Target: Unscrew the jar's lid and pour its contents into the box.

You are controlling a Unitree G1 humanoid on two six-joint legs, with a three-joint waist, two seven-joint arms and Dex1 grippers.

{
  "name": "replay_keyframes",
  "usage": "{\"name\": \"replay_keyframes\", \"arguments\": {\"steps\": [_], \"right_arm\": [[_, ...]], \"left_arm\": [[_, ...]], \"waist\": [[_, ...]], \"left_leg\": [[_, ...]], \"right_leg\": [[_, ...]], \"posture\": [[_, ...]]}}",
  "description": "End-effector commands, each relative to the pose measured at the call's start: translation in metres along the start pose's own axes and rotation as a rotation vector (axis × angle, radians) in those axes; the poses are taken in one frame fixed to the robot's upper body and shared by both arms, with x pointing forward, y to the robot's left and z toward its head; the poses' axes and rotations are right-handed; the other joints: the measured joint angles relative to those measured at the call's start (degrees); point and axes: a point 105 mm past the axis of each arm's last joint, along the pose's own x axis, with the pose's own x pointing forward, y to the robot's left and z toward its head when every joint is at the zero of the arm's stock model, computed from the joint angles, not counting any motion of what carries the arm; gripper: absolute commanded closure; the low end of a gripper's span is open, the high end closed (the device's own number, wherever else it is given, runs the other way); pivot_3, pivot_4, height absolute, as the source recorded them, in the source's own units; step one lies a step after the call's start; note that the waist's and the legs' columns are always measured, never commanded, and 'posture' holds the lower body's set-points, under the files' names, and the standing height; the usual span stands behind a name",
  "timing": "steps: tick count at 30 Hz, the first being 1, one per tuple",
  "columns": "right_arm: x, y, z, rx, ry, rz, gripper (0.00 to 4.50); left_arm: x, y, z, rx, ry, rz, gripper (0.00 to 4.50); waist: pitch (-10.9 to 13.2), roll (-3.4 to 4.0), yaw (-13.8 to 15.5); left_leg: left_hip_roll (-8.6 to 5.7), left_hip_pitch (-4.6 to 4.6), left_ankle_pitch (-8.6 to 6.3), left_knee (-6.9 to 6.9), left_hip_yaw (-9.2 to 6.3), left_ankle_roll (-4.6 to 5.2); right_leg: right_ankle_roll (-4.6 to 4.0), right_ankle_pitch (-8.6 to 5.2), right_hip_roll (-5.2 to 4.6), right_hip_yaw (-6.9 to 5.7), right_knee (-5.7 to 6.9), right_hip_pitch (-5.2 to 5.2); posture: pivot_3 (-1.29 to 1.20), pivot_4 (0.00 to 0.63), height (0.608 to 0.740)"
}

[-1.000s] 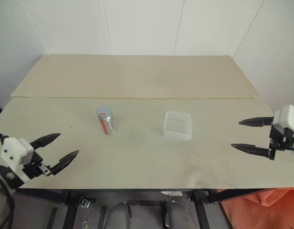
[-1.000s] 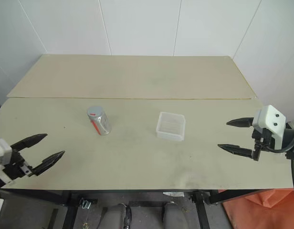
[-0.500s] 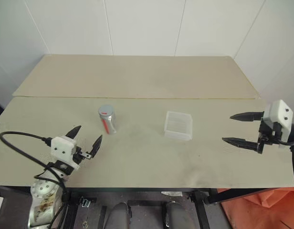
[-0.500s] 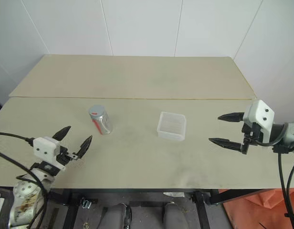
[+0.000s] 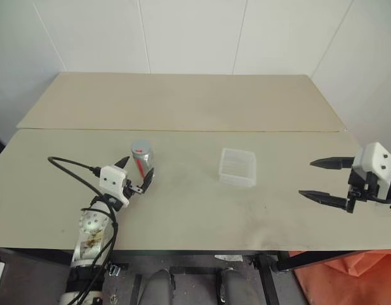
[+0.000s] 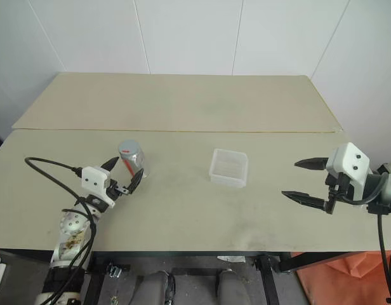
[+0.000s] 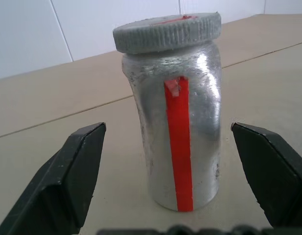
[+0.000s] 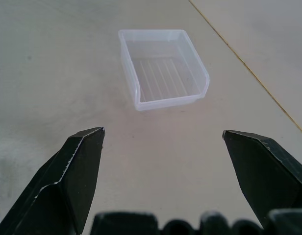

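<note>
The left hand is spread wide, one finger either side of the jar, not yet touching; it should grip the body low and square, leaving the lid free; the right hand hangs released near the box; jar capped and upright on the surface, box empty.

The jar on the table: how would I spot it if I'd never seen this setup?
Look at the beige table, left of the clear plastic box. Between the left gripper's open black fingers stands the jar, upright, silvery, with a red stripe and a grey ribbed lid.
</note>
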Motion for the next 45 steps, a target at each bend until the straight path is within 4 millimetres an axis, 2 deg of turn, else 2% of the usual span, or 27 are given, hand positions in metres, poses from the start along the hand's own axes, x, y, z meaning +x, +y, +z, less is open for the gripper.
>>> {"name": "replay_keyframes", "arguments": {"steps": [1, 9, 12, 16, 18, 21, 24, 29, 33, 36, 38, 45], "right_arm": [[-0.012, -0.007, 0.012, -0.050, -0.001, -0.049, 0.00], [-0.016, -0.005, 0.011, -0.047, 0.011, -0.067, 0.00], [-0.015, -0.005, 0.010, -0.047, 0.015, -0.070, 0.00], [-0.014, -0.004, 0.010, -0.046, 0.014, -0.070, 0.00], [-0.013, -0.003, 0.010, -0.047, 0.013, -0.069, 0.00], [-0.011, -0.002, 0.013, -0.044, -0.008, -0.062, 0.00], [0.004, 0.004, 0.028, -0.027, -0.103, -0.058, 0.00], [0.049, 0.020, 0.069, 0.060, -0.371, -0.100, 0.00], [0.081, 0.045, 0.099, 0.145, -0.519, -0.081, 0.00], [0.097, 0.061, 0.116, 0.200, -0.580, -0.076, 0.00], [0.103, 0.072, 0.124, 0.166, -0.594, -0.070, 0.00], [0.120, 0.082, 0.144, 0.160, -0.638, -0.088, 0.00]], "left_arm": [[0.012, -0.006, 0.006, 0.003, -0.050, -0.014, 0.04], [0.021, -0.007, -0.001, -0.027, -0.048, 0.026, 0.04], [0.021, -0.009, -0.004, -0.048, -0.040, 0.016, 0.67], [0.023, -0.010, -0.003, -0.051, -0.045, 0.016, 1.88], [0.023, -0.010, -0.002, -0.055, -0.051, 0.014, 2.35], [0.023, -0.011, 0.001, -0.042, -0.059, 0.000, 2.38], [0.026, -0.013, 0.013, -0.062, -0.084, -0.033, 2.38], [0.025, -0.037, 0.047, -0.140, -0.152, -0.278, 2.38], [0.020, -0.062, 0.068, -0.160, -0.161, -0.475, 2.38], [0.017, -0.075, 0.076, -0.149, -0.162, -0.569, 2.38], [0.017, -0.081, 0.079, -0.150, -0.153, -0.624, 2.38], [0.023, -0.100, 0.079, -0.101, -0.149, -0.715, 2.38]], "waist": [[0.00, 0.00, 0.13], [0.00, -0.01, 0.10], [0.00, -0.01, 0.17], [-0.01, -0.01, 0.19], [-0.01, -0.01, 0.14], [-0.01, -0.01, 0.13], [0.00, -0.01, -0.01], [0.00, -0.06, -0.55], [-0.01, -0.04, -0.91], [-0.01, -0.04, -1.03], [-0.01, -0.04, -0.92], [-0.01, -0.04, -1.04]], "left_leg": [[-0.01, 0.00, 0.00, 0.00, 0.02, 0.00], [0.00, -0.05, 0.00, -0.05, 0.06, 0.00], [0.00, -0.03, 0.00, -0.04, 0.06, 0.00], [-0.01, -0.03, 0.00, 0.00, 0.07, 0.00], [-0.01, -0.03, 0.00, 0.00, 0.07, 0.00], [0.01, -0.02, 0.00, -0.02, 0.07, 0.00], [0.01, -0.03, 0.00, -0.02, 0.07, 0.00], [0.14, -0.05, 0.00, -0.01, 0.06, -0.01], [0.21, -0.09, -0.01, -0.08, 0.05, -0.01], [0.22, -0.13, -0.01, -0.08, 0.04, -0.01], [0.22, -0.15, -0.01, -0.07, 0.04, -0.01], [0.22, -0.11, 0.00, -0.04, 0.04, 0.00]], "right_leg": [[0.01, 0.01, -0.01, 0.03, -0.01, 0.00], [0.08, 0.07, 0.02, 0.10, -0.11, -0.05], [0.10, 0.07, 0.01, 0.10, -0.10, -0.04], [0.11, 0.07, 0.01, 0.11, -0.11, -0.02], [0.10, 0.07, 0.01, 0.11, -0.10, -0.02], [0.10, 0.08, 0.04, 0.12, -0.10, -0.03], [0.11, 0.08, 0.04, 0.12, -0.10, -0.03], [0.09, 0.10, 0.19, 0.14, -0.09, -0.05], [0.03, 0.10, 0.28, 0.18, -0.07, -0.14], [-0.04, 0.14, 0.30, 0.19, -0.08, -0.15], [-0.03, 0.13, 0.30, 0.19, -0.09, -0.16], [-0.03, 0.12, 0.32, 0.21, -0.08, -0.17]], "posture": [[0.00, 0.150, 0.740], [0.00, 0.150, 0.740], [0.00, 0.150, 0.740], [0.00, 0.150, 0.740], [0.00, 0.150, 0.740], [0.00, 0.150, 0.740], [0.00, 0.150, 0.740], [0.00, 0.150, 0.740], [0.00, 0.150, 0.740], [0.00, 0.150, 0.740], [0.00, 0.150, 0.740], [0.00, 0.150, 0.740]]}}
